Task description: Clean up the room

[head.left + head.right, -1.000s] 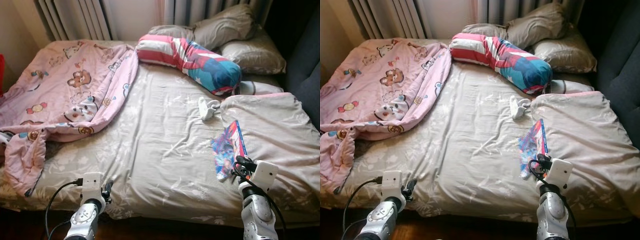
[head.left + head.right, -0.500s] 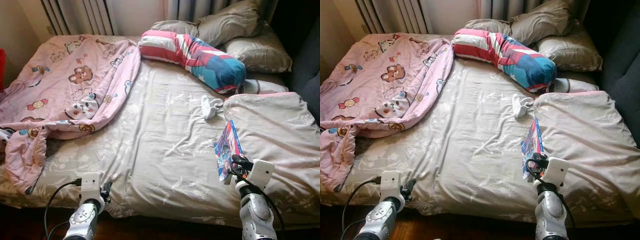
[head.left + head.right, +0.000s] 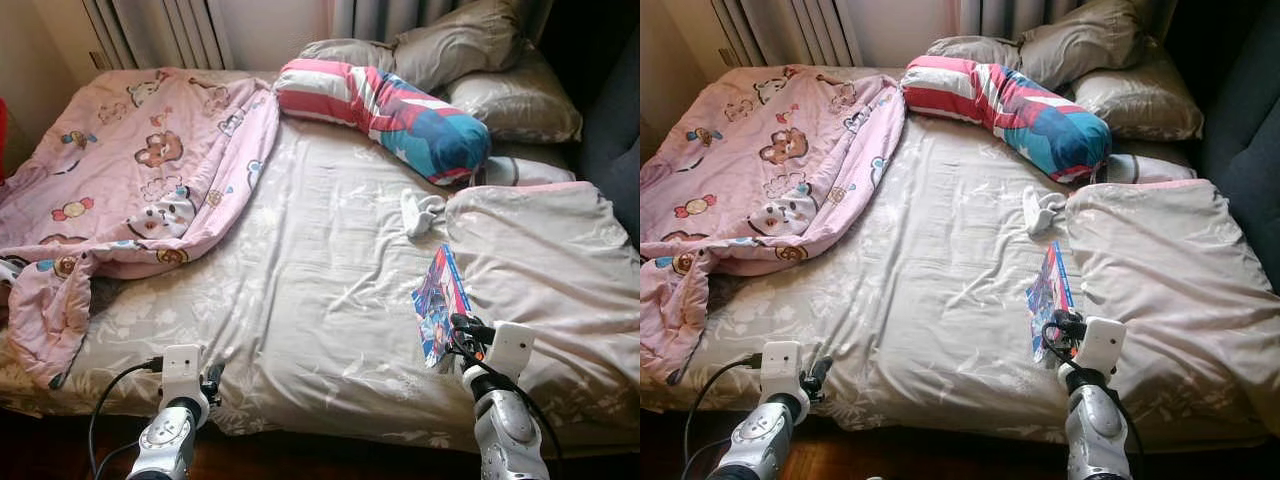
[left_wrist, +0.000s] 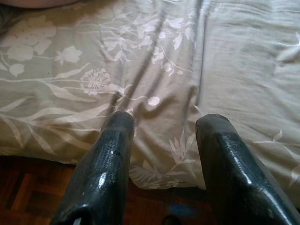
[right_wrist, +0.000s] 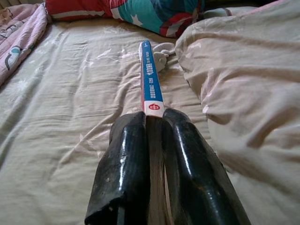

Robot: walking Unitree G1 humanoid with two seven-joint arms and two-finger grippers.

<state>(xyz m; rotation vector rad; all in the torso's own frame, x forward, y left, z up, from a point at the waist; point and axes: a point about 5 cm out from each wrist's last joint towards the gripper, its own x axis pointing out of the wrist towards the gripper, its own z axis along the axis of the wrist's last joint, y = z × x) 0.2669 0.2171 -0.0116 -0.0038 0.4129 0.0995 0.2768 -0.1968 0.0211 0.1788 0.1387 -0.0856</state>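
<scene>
Nearest, at the side edge of the bed (image 3: 300,330), the left gripper (image 4: 161,129) hangs with its two black fingers spread apart over the floral sheet, touching nothing, while the right gripper (image 5: 152,124) is pinched on the near end of a thin colourful book (image 3: 438,315), holding it on edge above the sheet. Just beyond the book's far end lies a small white crumpled cloth (image 3: 420,212), with a rumpled beige duvet (image 3: 540,270) beside the right gripper. Farther off are a striped red-and-blue bolster (image 3: 385,110), grey pillows (image 3: 470,50) and, well away beyond the left gripper, a pink cartoon blanket (image 3: 130,180).
</scene>
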